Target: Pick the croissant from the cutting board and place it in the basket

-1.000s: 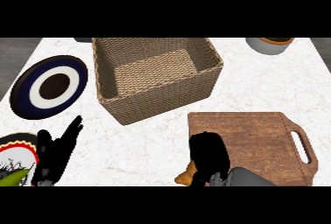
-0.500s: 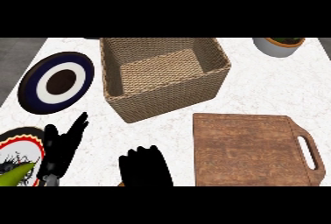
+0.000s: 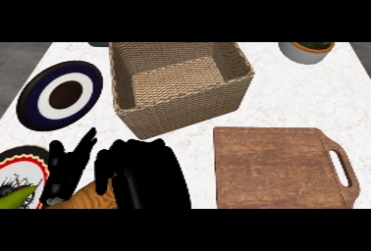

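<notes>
Worktop [image 3: 290, 93]: white marble, running out to a grey strip at the far left and far right.
Right hand [image 3: 145, 171]: you have it low in the view, left of the cutting board and just below the basket's near corner, fingers curled down over something golden-brown.
Croissant [image 3: 91, 196]: most likely that golden-brown patch showing under and left of the right hand — mostly hidden, so you cannot see how much of it the fingers enclose.
Left hand [image 3: 69, 166]: resting at the lower left, fingers straight and pointing up, close beside the croissant.
Cutting board [image 3: 279, 166]: bare wood, handle slot at its right; nothing lies on it.
Basket [image 3: 243, 73]: woven, open-topped, nothing visible inside, above the right hand.
Risk, rim: the near wall stands between your hand and the opening — lift too little and the croissant may catch on it.
Risk, hold: with so much hidden, the pastry could slip out during the lift.
Risk, left hand: it sits close enough that a sideways swing might brush it.
Count: one basket, one cutting board, one croissant, two plates — dark-rimmed plate [image 3: 62, 95], patterned plate [image 3: 18, 179] — and one pot [image 3: 308, 51] at the far right.
</notes>
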### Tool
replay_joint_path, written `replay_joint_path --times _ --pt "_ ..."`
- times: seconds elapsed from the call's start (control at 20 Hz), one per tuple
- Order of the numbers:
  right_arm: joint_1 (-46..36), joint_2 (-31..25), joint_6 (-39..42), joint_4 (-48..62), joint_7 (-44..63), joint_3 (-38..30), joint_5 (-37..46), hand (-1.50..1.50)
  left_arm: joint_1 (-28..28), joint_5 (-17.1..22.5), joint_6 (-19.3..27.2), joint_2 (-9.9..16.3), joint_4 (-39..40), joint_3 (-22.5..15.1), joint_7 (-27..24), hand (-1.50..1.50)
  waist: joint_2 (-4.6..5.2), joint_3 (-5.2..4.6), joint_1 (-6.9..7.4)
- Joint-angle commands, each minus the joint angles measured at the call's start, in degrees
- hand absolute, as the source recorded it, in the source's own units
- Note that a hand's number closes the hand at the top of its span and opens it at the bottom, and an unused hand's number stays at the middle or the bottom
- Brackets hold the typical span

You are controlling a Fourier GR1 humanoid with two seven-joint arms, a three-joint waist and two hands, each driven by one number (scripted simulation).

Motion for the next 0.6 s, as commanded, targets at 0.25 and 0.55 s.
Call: replay_joint_path --times 0.25,0.55 --pt "-18.6 0.6 -2.3 4.0 16.9 -13.5 -0.2 1.5 2.2 0.3 -0.5 0.0 1.9 0.2 1.3 0.0 0.07 -0.65 -0.84" --pt "-28.3 0.6 -1.1 15.7 15.6 -21.8 -4.1 1.5 1.4 0.0 0.2 -1.1 2.1 0.1 2.2 0.0 0.78 -0.59 -1.12"
